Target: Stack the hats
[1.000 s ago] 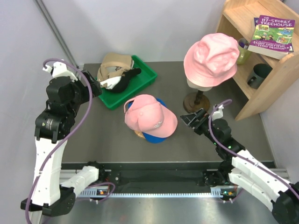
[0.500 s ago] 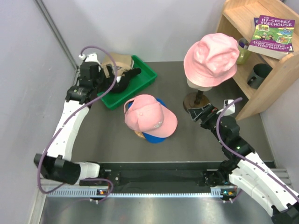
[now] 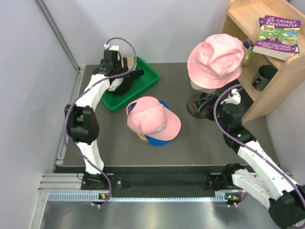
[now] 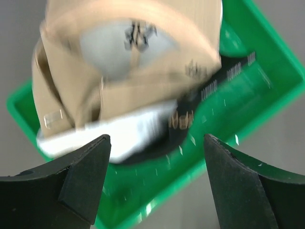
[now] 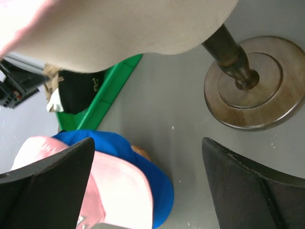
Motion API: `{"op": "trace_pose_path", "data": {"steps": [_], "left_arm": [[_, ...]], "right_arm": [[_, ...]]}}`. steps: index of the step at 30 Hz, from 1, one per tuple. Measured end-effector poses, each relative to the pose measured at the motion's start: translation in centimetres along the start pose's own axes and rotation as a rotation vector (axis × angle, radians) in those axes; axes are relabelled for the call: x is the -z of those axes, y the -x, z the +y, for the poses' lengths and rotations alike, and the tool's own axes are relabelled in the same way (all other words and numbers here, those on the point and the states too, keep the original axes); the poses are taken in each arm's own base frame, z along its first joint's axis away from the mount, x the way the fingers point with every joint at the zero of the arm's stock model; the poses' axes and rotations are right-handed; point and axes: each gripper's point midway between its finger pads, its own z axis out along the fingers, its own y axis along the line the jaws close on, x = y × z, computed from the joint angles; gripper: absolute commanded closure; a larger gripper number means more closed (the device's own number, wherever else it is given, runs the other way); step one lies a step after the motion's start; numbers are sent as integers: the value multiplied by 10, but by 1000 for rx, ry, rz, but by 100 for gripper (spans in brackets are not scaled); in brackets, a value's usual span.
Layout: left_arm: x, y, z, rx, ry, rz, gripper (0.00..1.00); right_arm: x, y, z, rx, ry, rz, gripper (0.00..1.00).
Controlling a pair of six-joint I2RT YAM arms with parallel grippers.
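One grey table [image 3: 200, 143], pale walls [image 3: 167, 28], wooden shelf [image 3: 282, 80].

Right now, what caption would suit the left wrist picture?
Open left gripper above a tan hat, white hat and black hat in a green tray.

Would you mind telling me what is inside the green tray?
A tan cap lies over a white cap and a black cap; their lower parts and anything beneath them are hidden.

Blurred tan cap [image 4: 143, 90], top cropped.
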Motion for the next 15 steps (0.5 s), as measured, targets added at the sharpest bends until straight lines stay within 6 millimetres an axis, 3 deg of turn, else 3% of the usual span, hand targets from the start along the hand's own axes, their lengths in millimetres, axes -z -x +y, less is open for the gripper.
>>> {"op": "trace_pose_path", "data": {"steps": [7, 15], "left_arm": [[-42, 29, 12, -44, 34, -70, 19], [-81, 11, 36, -50, -60, -27, 24]], "right_arm": [[-22, -8, -10, -3, -36, 54, 7], [-33, 9, -10, -22, -30, 30, 7]]}}
